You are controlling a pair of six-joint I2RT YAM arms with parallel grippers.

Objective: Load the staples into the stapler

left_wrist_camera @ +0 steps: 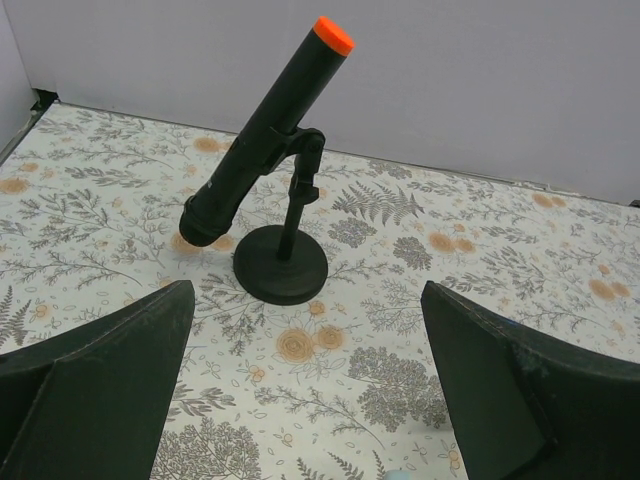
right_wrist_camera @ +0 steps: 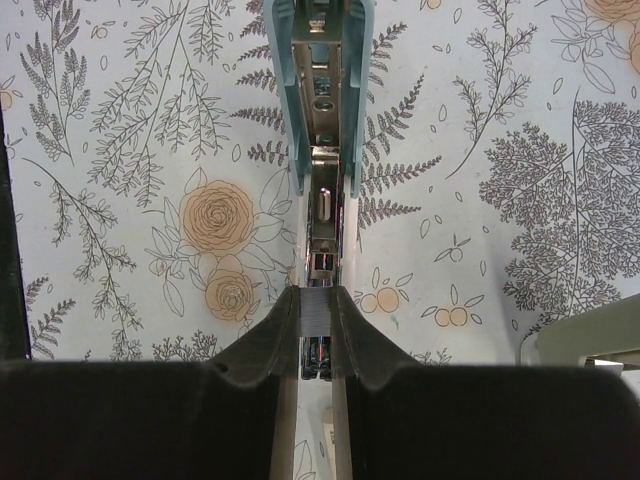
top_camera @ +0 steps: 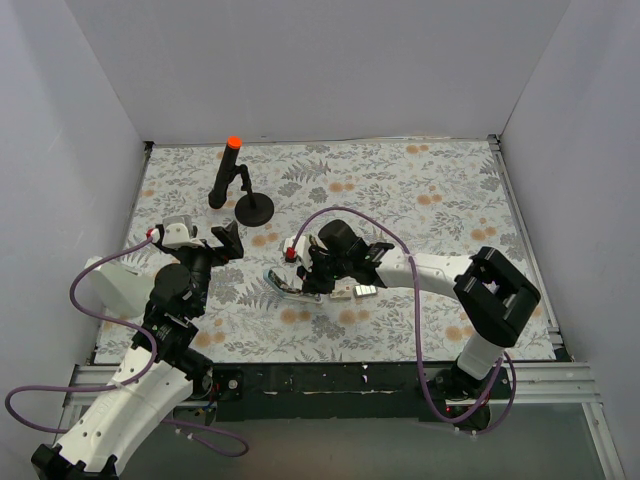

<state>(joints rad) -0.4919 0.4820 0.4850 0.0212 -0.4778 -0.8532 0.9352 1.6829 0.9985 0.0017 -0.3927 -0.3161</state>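
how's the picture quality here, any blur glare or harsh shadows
top external: even soft light, no glare, only faint shadows; left wrist: black stand sharp, left gripper dark and soft-edged up close; right wrist: tablecloth crisp, right gripper nearly black, the staples in it yet legible

a robotics lab test cell: plain white walls (top_camera: 300,70) enclose a floral-covered table (top_camera: 430,200) on metal rails (top_camera: 560,378).

Black tube on a stand (top_camera: 228,170) blocks eleven o'clock; the mat (top_camera: 450,190) lies open from one to three o'clock.
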